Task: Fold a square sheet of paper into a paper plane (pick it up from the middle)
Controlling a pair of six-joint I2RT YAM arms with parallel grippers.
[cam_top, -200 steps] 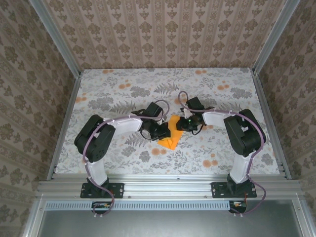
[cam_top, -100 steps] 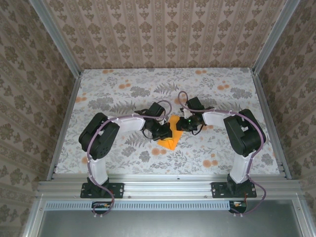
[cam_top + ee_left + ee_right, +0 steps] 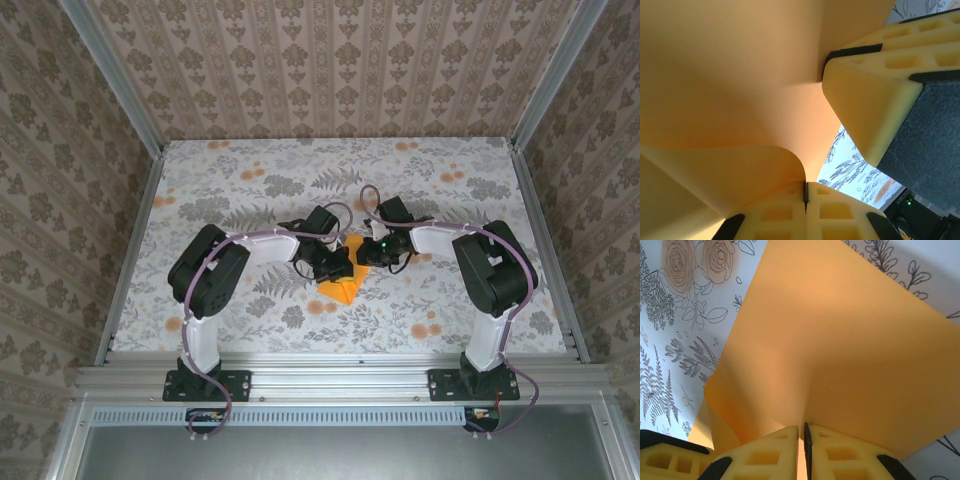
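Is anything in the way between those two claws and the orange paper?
Nothing visible stands between them. The left gripper pinches the orange paper sheet between closed fingers and the right gripper has it between partly open ones, so there is no path left for anything to block.

Curled orange paper sheet [image 3: 840, 340], mid-fold

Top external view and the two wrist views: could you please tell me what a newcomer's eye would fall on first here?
The bright orange paper sheet stands out first, at the middle of the flower-printed table, where the two arms meet. The left gripper is shut on it, the right gripper has it between partly open fingers, and the wrist views show the paper curving rather than lying flat.
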